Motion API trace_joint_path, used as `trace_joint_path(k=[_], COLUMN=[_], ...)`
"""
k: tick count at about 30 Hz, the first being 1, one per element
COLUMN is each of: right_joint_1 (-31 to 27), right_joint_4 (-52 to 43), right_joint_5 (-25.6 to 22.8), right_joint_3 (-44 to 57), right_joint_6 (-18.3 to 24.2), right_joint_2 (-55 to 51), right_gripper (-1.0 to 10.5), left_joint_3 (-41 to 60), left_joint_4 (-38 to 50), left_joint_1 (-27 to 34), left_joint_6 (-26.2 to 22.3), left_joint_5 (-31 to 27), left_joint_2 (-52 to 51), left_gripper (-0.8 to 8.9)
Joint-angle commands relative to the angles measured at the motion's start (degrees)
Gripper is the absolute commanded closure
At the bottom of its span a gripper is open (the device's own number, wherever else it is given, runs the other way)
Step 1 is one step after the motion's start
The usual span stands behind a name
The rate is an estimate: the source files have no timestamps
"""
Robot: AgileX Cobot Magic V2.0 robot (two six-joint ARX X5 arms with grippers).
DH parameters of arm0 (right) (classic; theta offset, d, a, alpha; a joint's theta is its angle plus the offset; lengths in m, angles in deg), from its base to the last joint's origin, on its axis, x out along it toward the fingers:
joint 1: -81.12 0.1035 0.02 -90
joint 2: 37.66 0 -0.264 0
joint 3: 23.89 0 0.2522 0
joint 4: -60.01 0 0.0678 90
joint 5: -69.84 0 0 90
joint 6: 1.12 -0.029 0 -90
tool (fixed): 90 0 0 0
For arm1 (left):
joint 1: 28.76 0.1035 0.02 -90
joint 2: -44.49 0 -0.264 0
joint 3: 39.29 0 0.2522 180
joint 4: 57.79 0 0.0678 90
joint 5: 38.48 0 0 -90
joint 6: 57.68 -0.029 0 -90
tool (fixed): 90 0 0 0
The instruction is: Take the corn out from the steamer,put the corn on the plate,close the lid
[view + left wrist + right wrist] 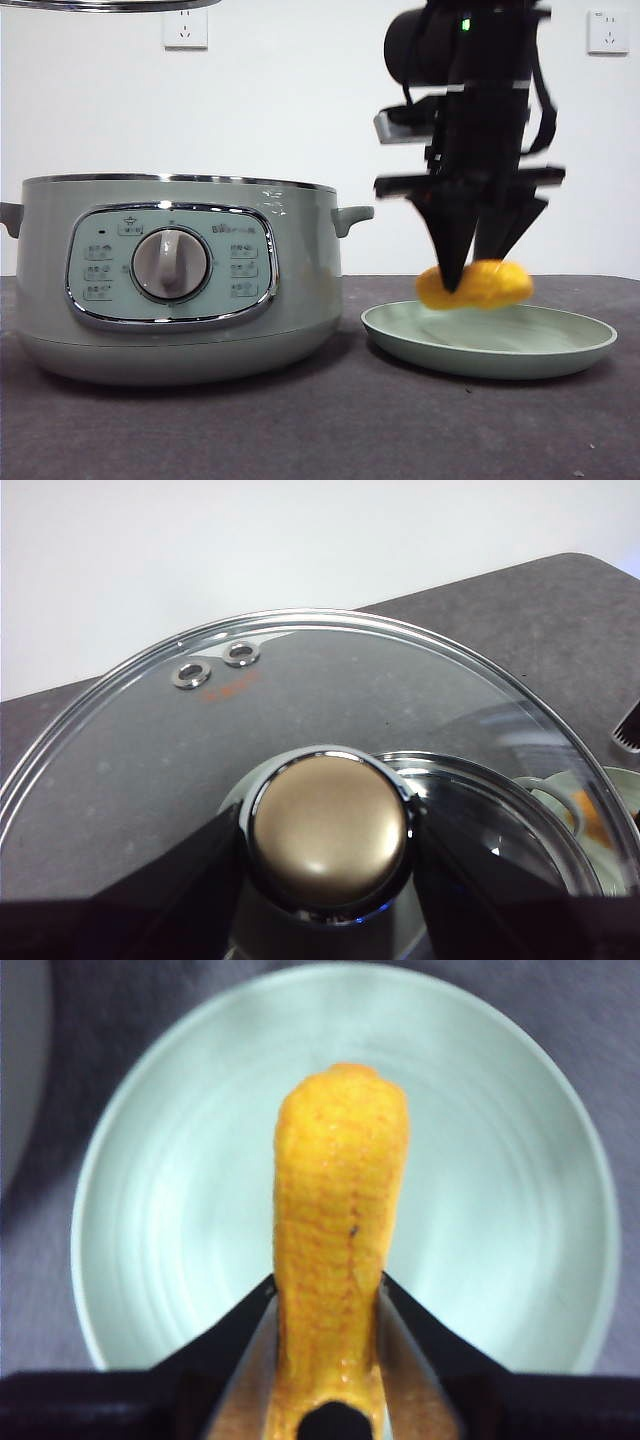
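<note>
Right hand (468,285): jaws clamped across one end of short glossy yellow-orange corn cob (338,1240), cob just above middle of shallow pale green round plate (560,350), right of pot.

You judge cob light, stiff, ridged but slick; keep hold across its width, lower gently, expect roll on release.

Left hand (325,825): jaws closed on knob of domed glass steel-rimmed lid (150,750), held high over sage-green electric steamer pot (300,290). Lid fragile, heavier; you keep knob grip centred.

Dark table (320,430) carries pot and plate.
</note>
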Motion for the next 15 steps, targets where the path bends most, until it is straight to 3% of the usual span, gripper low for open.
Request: trace_joint_path(k=[1,13,15], right_joint_1=[0.1,-3.1,-4.3], right_joint_4=[-5.3,-7.0,-6.3], right_joint_5=[0.0,0.7,3.8], right_joint_3=[3.0,5.8,5.8], right_joint_6=[-0.6,0.8,1.0], right_joint_2=[0.5,1.0,1.0], right_gripper=[9.6,9.4,9.3], left_joint_3=[-0.9,-0.9,-0.9], left_joint_4=[3.1,3.2,3.2], left_joint_1=[0.0,0.0,0.0], left_joint_6=[0.8,0.8,0.8], left_joint_5=[-0.2,-0.2,-0.2], left_joint_2=[-0.7,-0.5,-0.5], left_gripper=[8.23,8.23,8.23])
